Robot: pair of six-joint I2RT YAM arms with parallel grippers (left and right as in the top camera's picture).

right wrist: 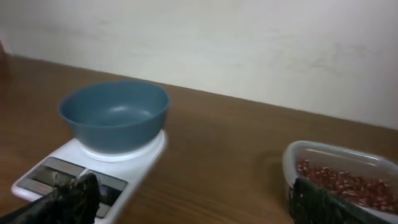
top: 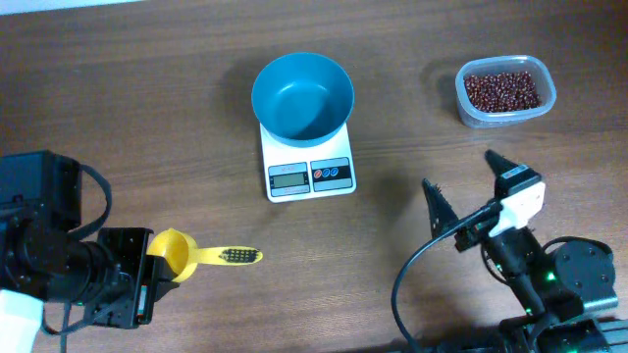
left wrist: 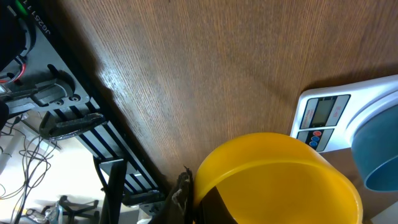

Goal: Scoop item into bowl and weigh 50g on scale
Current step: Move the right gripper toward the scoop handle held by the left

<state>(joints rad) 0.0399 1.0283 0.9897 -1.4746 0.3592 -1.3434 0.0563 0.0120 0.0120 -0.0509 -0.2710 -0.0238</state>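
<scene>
The teal-blue bowl (top: 302, 93) stands empty on the white scale (top: 309, 176); both also show in the right wrist view, bowl (right wrist: 115, 115) on scale (right wrist: 124, 165). The red-brown beans (top: 500, 90) lie in a clear tub at the far right and show in the right wrist view (right wrist: 348, 183). My left gripper (top: 155, 267) is at the front left, shut on the cup wall of a yellow scoop (top: 201, 257), which shows at the bottom of the left wrist view (left wrist: 280, 174). My right gripper (top: 459, 170) is wide open and empty between scale and tub, fingers raised (right wrist: 193, 193).
The clear rounded tub (top: 505, 120) holds the beans near the back right. The scoop's handle with a black end (top: 240, 255) points right over the wooden table. The table's edge and a metal frame (left wrist: 81, 118) show in the left wrist view.
</scene>
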